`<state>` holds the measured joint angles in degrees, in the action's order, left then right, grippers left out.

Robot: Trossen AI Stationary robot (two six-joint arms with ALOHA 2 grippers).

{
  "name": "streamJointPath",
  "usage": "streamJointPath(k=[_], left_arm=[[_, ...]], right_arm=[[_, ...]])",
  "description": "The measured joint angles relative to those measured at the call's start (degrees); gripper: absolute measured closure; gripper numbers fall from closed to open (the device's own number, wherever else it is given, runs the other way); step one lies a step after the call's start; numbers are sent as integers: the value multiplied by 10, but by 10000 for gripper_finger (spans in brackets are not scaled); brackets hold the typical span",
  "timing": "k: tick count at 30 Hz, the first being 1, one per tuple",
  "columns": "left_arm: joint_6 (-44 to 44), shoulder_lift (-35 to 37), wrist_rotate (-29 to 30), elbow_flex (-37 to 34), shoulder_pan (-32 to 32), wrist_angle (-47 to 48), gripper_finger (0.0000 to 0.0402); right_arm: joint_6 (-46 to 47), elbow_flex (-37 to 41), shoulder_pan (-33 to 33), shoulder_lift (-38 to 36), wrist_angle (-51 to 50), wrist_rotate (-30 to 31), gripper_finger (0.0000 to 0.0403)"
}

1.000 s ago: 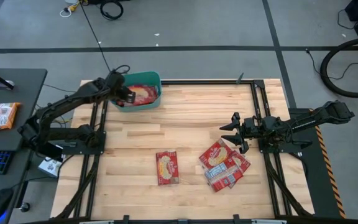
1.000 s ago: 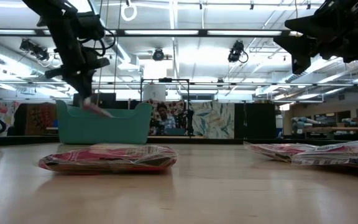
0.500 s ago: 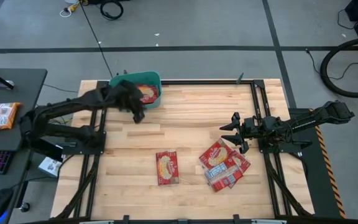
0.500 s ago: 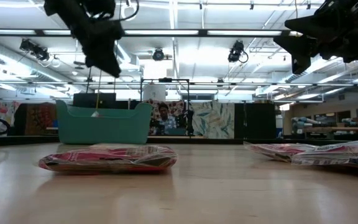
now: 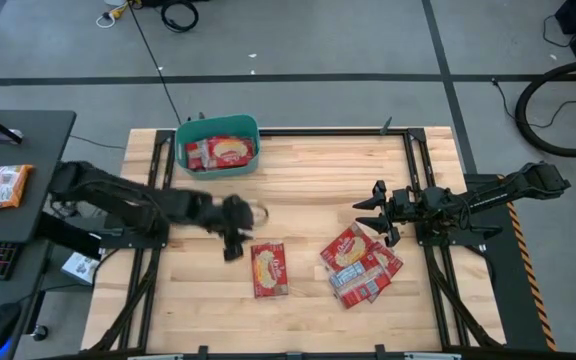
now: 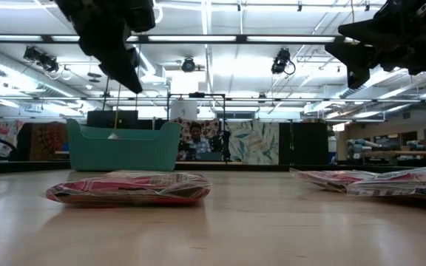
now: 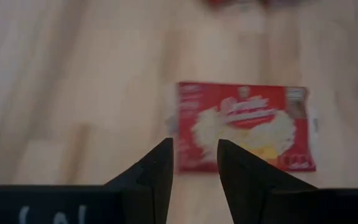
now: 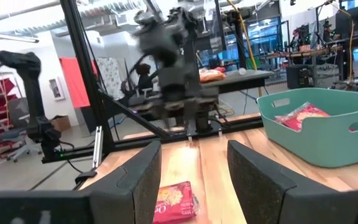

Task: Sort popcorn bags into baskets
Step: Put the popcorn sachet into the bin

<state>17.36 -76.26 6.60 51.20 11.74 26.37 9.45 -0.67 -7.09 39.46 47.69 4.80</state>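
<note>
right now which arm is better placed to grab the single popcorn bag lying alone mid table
Left. The left gripper, empty with fingers parted, hangs right beside the lone popcorn bag and faces it. The right gripper sits nearer the pile of bags.

Wood plank surface [image 5: 298, 190] has the teal basket [image 5: 218, 150] at the far left, one popcorn bag [image 5: 268, 270] near center, a pile of bags [image 5: 360, 264] to its right.

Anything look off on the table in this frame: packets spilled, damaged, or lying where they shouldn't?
Nothing stands out. Two popcorn bags lie inside the teal basket, one single bag lies flat mid-table, and a loose overlapping pile sits below the right hand. The left hand hovers empty beside the single bag.
</note>
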Motion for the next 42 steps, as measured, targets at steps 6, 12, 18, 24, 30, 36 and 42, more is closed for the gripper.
streamJointPath(k=[6,12,18,24,30,36,42], left_arm=[[-28,-121,63,42,104,-59,272],[-27,-243,73,158,150,19,271],[-6,-332,72,272,186,114,251],[30,-365,115,301,207,105,188],[30,-393,159,301,206,53,141],[-33,-418,172,301,213,-27,136],[-88,-442,204,301,213,-35,136]], right_arm=[[0,0,0,3,-1,0,214],[0,0,0,3,3,0,214],[0,0,0,3,2,0,214],[0,0,0,3,2,0,214],[-1,0,0,3,3,0,214],[-2,0,0,3,3,0,214],[-2,0,0,3,5,0,214]])
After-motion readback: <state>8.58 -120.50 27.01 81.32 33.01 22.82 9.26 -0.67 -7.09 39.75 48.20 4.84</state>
